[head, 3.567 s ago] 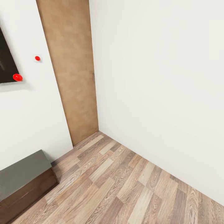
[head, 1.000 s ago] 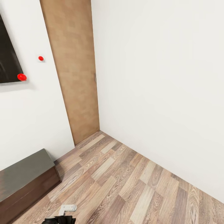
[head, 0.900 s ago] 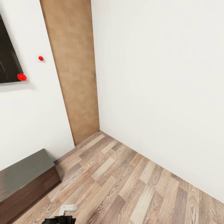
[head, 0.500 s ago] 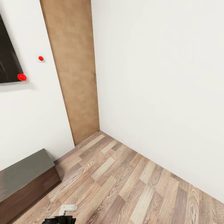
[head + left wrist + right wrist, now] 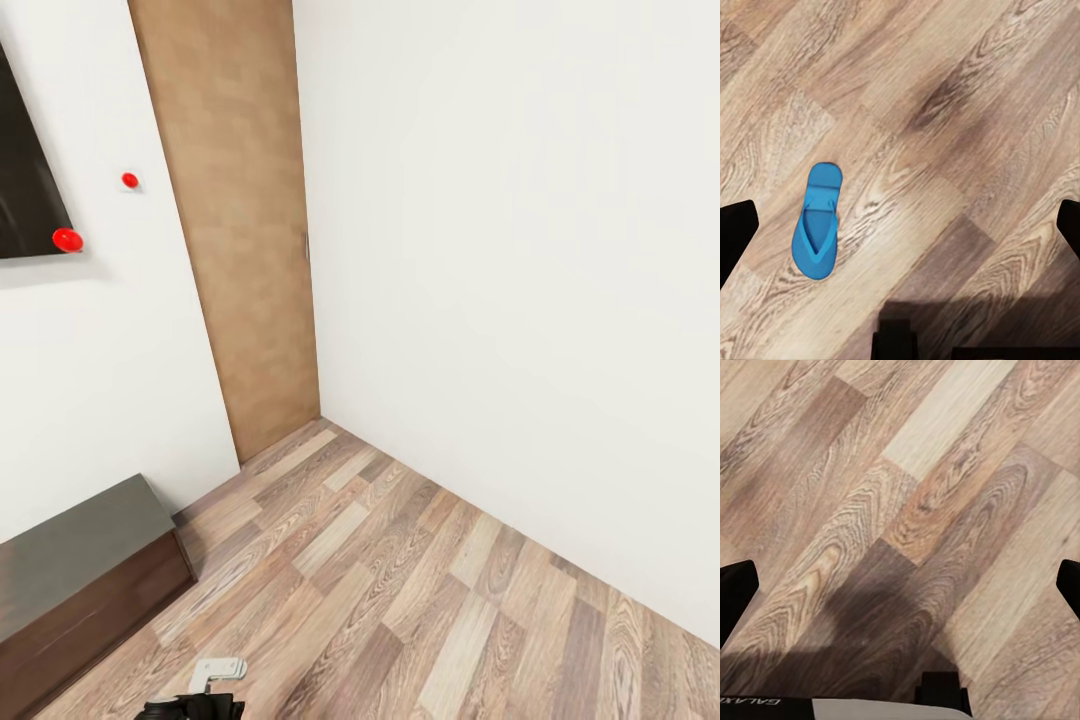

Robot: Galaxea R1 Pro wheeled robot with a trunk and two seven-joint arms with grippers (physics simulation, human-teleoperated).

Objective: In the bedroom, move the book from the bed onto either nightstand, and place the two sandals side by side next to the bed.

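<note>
White walls meeting at a corner, seen from the head, over a brown wood-plank floor. One tan wooden door closed beside the corner, with a slim handle at its edge. Two red dots on the left wall: a small one on a white plate, a larger one at the corner of one dark wall panel. One long low dark brown cabinet with a grey glossy top against that wall. At the bottom edge, a white bracket and black part of the left arm. From the left wrist, one bright blue sandal lying flat on the planks, strap up, alone, nearer one dark fingertip than the other; left gripper spread wide, holding nothing, above the floor. From the right wrist, bare planks and a shadow; right gripper likewise spread wide and empty, one fingertip at each side edge.
</note>
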